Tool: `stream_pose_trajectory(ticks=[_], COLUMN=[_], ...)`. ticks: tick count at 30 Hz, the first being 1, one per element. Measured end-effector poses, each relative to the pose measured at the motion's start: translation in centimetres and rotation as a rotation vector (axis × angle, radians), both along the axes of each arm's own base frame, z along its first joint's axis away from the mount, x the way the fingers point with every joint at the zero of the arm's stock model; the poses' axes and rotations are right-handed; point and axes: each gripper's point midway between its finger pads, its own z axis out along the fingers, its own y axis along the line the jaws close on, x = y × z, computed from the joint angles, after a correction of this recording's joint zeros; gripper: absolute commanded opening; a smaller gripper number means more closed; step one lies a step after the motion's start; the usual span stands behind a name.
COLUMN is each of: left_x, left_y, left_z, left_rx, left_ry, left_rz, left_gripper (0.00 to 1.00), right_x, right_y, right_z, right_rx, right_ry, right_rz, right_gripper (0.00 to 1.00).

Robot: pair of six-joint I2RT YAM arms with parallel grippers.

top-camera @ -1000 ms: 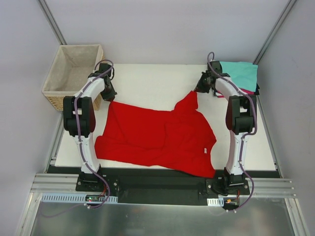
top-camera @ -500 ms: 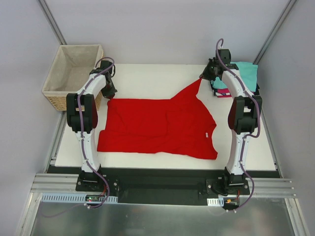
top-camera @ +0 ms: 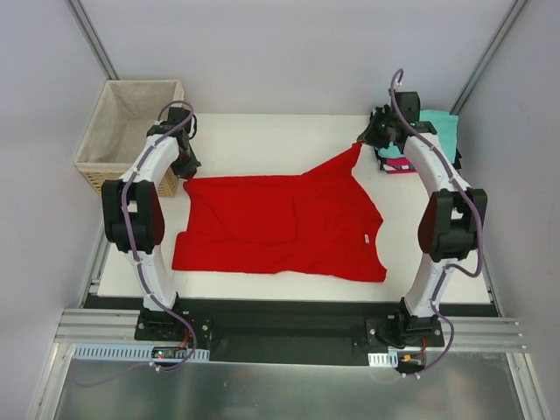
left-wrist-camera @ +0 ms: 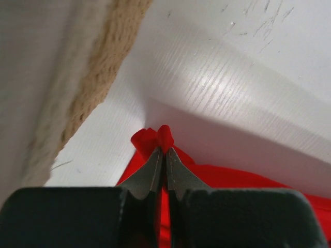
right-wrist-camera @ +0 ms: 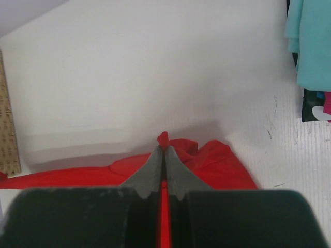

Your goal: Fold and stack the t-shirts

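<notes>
A white counter (top-camera: 262, 144) fills the middle, its surface finely ribbed (a few scuffs show in the wrist views). Plain pale grey surfaces close it in: a far wall (top-camera: 280, 52), a left wall (top-camera: 35, 192) and a right wall (top-camera: 525, 201). A metal strut (top-camera: 92, 39) slants up each far corner. A wicker basket (top-camera: 98, 180) with beige lining sits on the counter's far left corner. Along the near edge lie a black plate (top-camera: 289, 324), aluminium rails (top-camera: 96, 325) and a dull silver sheet (top-camera: 280, 389). The light is soft and even.

red t-shirt (top-camera: 280, 227) drawn flatter and wider, left pincer (top-camera: 186, 171) and right pincer (top-camera: 361, 143) moved farther apart
</notes>
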Motion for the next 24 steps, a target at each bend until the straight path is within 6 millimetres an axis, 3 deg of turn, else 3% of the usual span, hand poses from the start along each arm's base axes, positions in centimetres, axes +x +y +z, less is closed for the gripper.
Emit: stream_pose_trajectory(ticks=[4,10,16,24], left_x=[-0.4,-0.8,-2.0,-6.0], left_y=[0.4,0.4,0.4,0.7], left_z=[2.9,5.1,3.7,1.4], left_rx=[-0.002,-0.004,-0.004,0.007], left_ry=[-0.061,-0.114,-0.071,0.018], left_rz=[0.010,0.009,0.010,0.027], left_gripper=[0.00,0.00,0.00,0.00], right_x=[-1.0,-3.5,-6.3,-11.3], right_y=[-0.1,-0.3,-0.7,-1.4], right_z=[4.8,7.5,8.3,8.4], right_rx=[0.011,0.012,0.003,-0.002], right_ry=[-0.108,-0.165,-0.176,-0.187], right_rz=[0.006,0.015,0.020,0.017], right_gripper=[0.01,0.01,0.01,0.01])
